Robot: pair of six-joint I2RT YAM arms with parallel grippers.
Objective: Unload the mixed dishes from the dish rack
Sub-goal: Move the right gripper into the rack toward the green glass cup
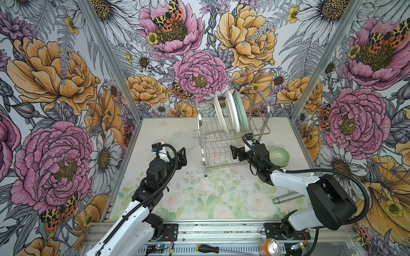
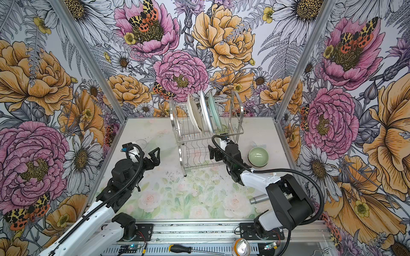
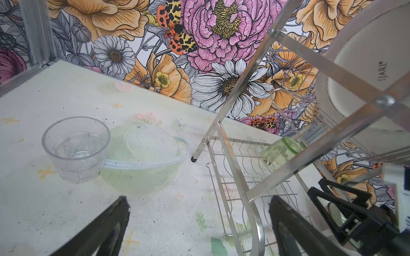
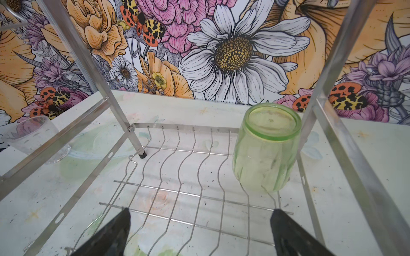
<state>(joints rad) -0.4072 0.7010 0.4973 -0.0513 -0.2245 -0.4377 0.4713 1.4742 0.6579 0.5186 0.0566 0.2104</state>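
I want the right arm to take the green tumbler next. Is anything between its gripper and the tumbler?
Only bare wires of the lower shelf of the dish rack lie between the open right gripper and the green tumbler. A frame bar stands close beside the tumbler.
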